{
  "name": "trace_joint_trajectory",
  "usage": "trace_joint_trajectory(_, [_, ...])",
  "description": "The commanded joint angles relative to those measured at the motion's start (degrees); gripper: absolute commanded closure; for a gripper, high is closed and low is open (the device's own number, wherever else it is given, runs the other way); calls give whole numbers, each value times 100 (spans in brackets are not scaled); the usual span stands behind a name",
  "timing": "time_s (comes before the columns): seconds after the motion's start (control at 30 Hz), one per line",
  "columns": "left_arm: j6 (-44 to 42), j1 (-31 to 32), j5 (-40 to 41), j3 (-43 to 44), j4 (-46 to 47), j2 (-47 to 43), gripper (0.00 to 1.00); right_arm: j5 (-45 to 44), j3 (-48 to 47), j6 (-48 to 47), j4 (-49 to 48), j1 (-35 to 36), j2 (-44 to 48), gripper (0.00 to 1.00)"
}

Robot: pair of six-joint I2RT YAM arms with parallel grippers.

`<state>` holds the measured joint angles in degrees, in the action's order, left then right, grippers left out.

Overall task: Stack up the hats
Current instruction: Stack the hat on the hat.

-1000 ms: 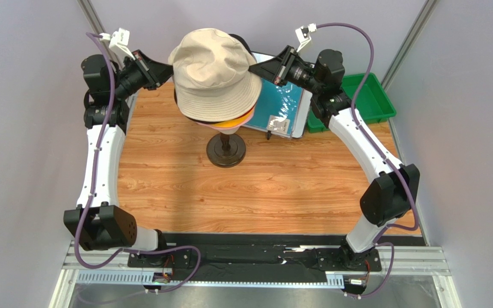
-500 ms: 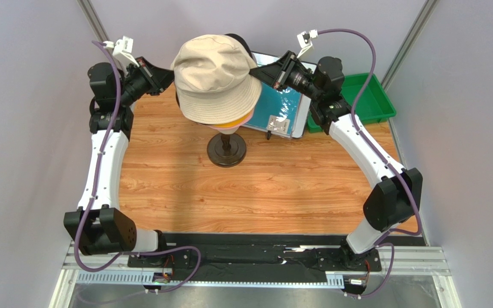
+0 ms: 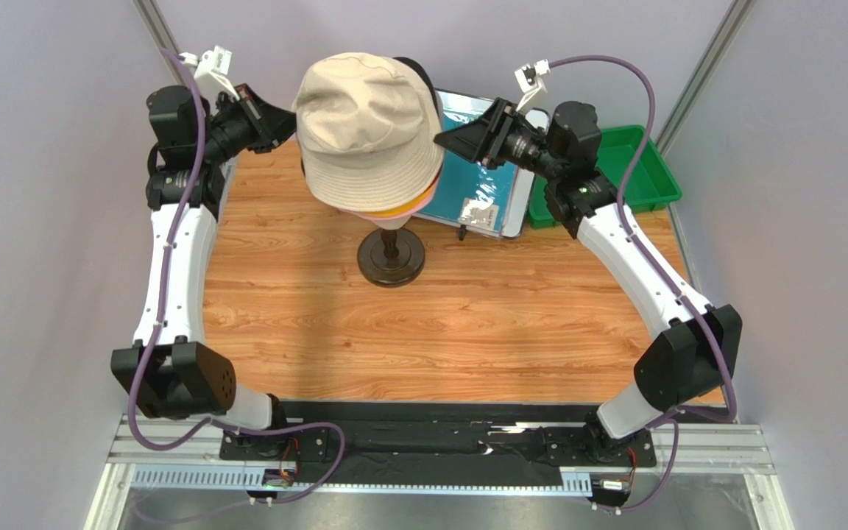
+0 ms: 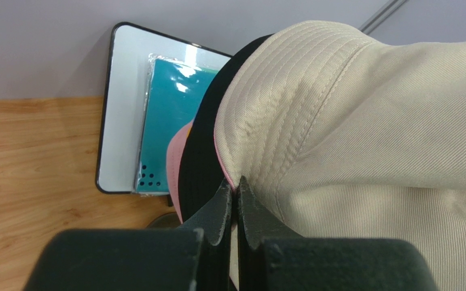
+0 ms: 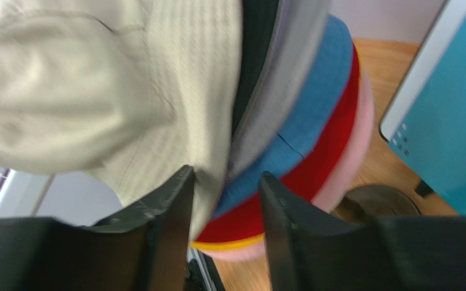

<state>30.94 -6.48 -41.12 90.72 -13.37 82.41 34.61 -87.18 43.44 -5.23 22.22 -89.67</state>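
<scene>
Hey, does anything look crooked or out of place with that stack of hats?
Nothing is damaged or spilled. The brims are not lined up: from above, the pink hat and orange-yellow hat peek out from under the beige hat at its near right edge. The left claw pinches the beige brim.

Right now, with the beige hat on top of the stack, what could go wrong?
1. The left gripper looks shut on the brim of the beige hat; pulling away before opening could drag it off the stack.
2. The right gripper is open right at the stacked brims; closing could also catch the blue hat or red hat.
3. The stack sits on a slim stand with a round base; a sideways tug might tip it.
</scene>
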Motion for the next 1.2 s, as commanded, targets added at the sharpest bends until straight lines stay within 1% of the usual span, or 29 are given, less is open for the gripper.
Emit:
trace_joint_trajectory(0.0, [-290, -20, -63, 525, -746, 433, 100, 362, 148, -494, 1349, -226, 203, 43])
trace_joint_trajectory(0.1, [-351, 50, -36, 814, -755, 652, 100, 292, 70, -591, 1324, -446, 485, 39])
trace_joint_trajectory(0.17, [-448, 146, -45, 1017, -886, 793, 100, 231, -149, -687, 1245, -525, 564, 39])
trace_joint_trajectory(0.23, [-632, 226, -89, 1360, -1001, 1022, 100, 265, -360, -784, 1148, -525, 503, 39])
trace_joint_trajectory(0.33, [-913, 462, -141, 1738, -1159, 1303, 100, 502, -817, -671, 849, -525, 240, 40])
trace_joint_trajectory(0.4, [-1097, 551, -159, 1948, -1212, 1478, 100, 713, -950, -496, 341, -525, 73, 41])
trace_joint_trajectory(0.5, [-1283, 630, -221, 2177, -1230, 1663, 100, 653, -985, -337, -223, -525, 28, 42])
trace_joint_trajectory(0.53, [-1318, 831, -221, 2230, -1256, 1708, 100, 626, -1020, -214, -319, -534, 2, 42])
trace_joint_trajectory(0.63, [-1354, 911, -212, 2345, -1309, 1796, 100, 740, -1344, 5, -584, -517, -235, 42])
trace_joint_trajectory(0.97, [-1459, 973, -229, 2257, -1283, 1620, 100, 784, -2558, 76, -109, -534, -1342, 43])
trace_joint_trajectory(1.07, [-1503, 991, -247, 2257, -1283, 1576, 100, 924, -2664, 243, -258, -525, -1605, 43])
trace_joint_trajectory(1.17, [-1521, 1000, -247, 2275, -1291, 1559, 100, 1188, -2585, 603, -688, -464, -1685, 43])
